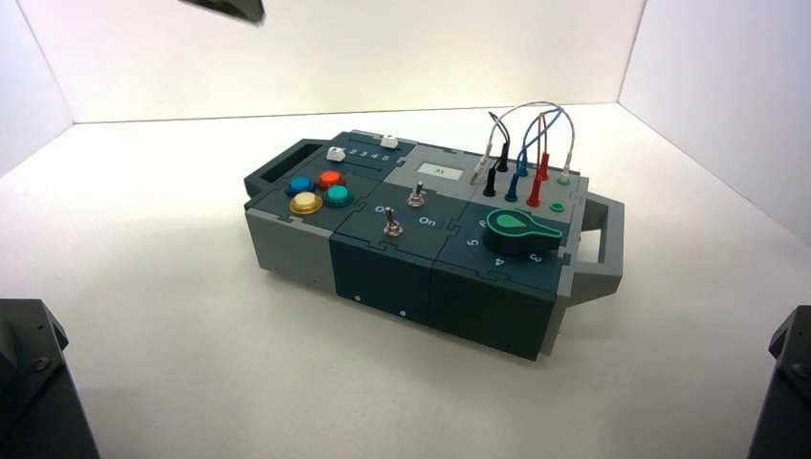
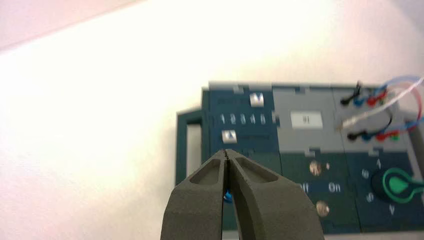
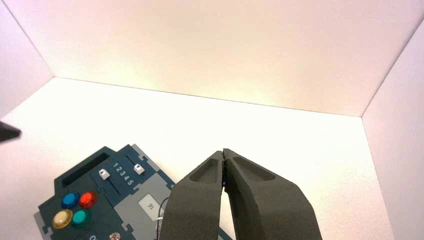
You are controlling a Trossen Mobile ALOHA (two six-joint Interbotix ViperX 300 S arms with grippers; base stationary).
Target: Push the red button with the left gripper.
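The red button (image 1: 330, 179) sits on the box's left end, in a cluster with the blue (image 1: 299, 185), yellow (image 1: 306, 203) and teal (image 1: 337, 196) buttons. It also shows in the right wrist view (image 3: 87, 199). My left gripper (image 2: 227, 153) is shut and empty, high above the box's left part. Its fingers (image 2: 200, 200) hide the red button in that view, and only a sliver of the blue button (image 2: 227, 196) shows between them. A dark part of the left arm (image 1: 230, 8) shows at the top edge of the high view. My right gripper (image 3: 223, 152) is shut and empty, high above the box.
The box (image 1: 383, 273) also bears two white sliders (image 1: 336, 153), two toggle switches (image 1: 416, 196), a green knob (image 1: 516, 229) and wired banana plugs (image 1: 526, 172), with a handle at each end. Dark arm bases (image 1: 33, 382) stand at both front corners. White walls enclose the table.
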